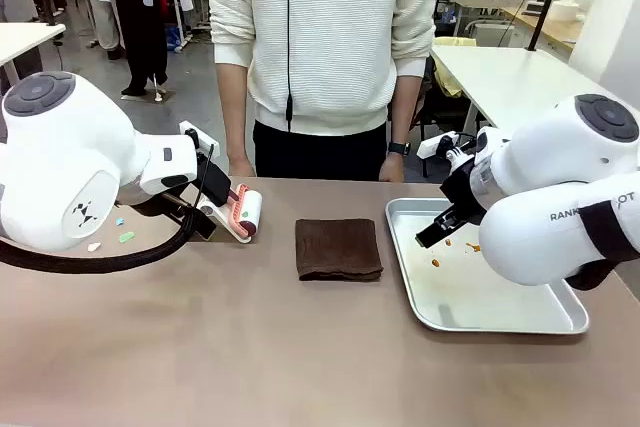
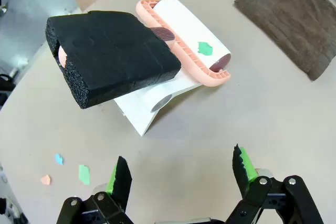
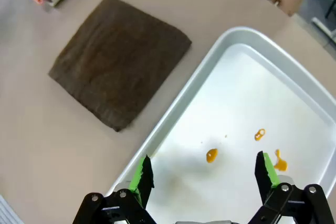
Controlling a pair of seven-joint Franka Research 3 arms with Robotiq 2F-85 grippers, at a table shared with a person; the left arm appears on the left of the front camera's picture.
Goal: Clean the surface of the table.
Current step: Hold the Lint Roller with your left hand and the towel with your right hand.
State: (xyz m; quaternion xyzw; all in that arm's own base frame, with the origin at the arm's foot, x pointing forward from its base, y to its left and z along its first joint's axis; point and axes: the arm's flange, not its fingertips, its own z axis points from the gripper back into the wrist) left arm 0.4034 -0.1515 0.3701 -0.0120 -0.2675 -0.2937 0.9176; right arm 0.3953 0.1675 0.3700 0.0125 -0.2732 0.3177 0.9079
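Seeing left pincer (image 2: 181,167) released, nothing between the pads, hanging over the table (image 2: 220,124). Got lint roller (image 2: 184,38) with black foam grip (image 2: 113,56) resting on the table just ahead of it, paper scraps (image 2: 83,174) beside one finger, brown cloth (image 2: 294,30) farther ahead and off to the side. Seeing right pincer (image 3: 203,167) released too, above silver tray (image 3: 173,124), with orange spots (image 3: 211,155) just ahead between its fingers.

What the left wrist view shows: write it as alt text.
The open left tool hovers near a lint roller with a black foam handle, resting on the table. A brown cloth lies beyond; coloured paper scraps lie nearby.
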